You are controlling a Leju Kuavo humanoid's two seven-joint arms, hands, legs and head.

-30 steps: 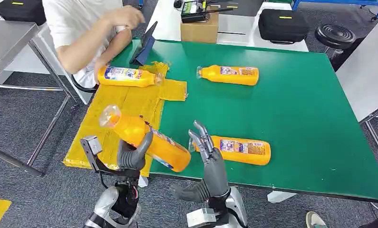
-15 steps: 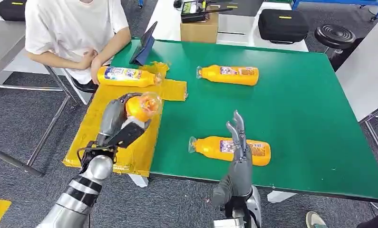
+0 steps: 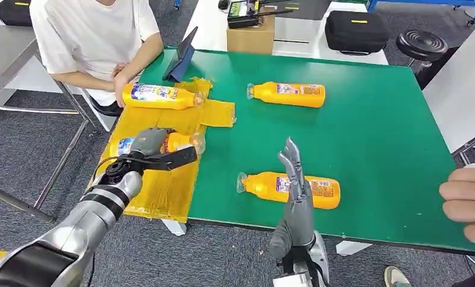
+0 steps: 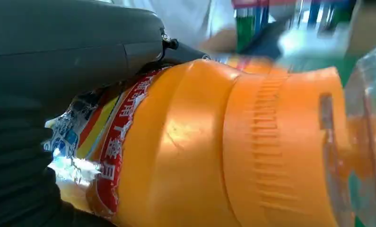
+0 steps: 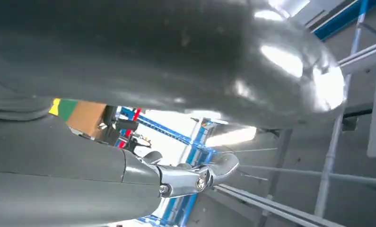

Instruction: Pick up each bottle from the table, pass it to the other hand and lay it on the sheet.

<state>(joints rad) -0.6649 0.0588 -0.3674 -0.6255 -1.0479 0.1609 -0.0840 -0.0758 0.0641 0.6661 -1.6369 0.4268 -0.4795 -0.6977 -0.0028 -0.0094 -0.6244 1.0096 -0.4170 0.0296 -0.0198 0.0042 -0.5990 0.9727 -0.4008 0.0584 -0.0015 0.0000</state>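
My left hand (image 3: 153, 147) grips an orange bottle (image 3: 176, 142), held flat low over the yellow sheet (image 3: 157, 185) at the table's left; its clear cap points toward the green. Up close, the left wrist view has the bottle (image 4: 233, 146) pressed against my dark fingers (image 4: 20, 161). Another orange bottle (image 3: 158, 95) lies on the sheet's far end. Two more lie on the green table (image 3: 378, 131): one at the back (image 3: 287, 94), one near the front edge (image 3: 291, 189). My right hand (image 3: 297, 185) stands upright in front of the near bottle, fingers straight and apart, holding nothing.
A person in a white shirt (image 3: 97, 36) sits at the far left corner, hands near the far bottle. Another person's hand (image 3: 468, 203) reaches in over the right edge. A tablet (image 3: 182, 57) and a cardboard box (image 3: 250, 36) stand at the back.
My left arm has carried the bottle out from near my body and turned it down flat over the sheet. My right hand rose and shifted right. A person's hand appeared at the right edge.
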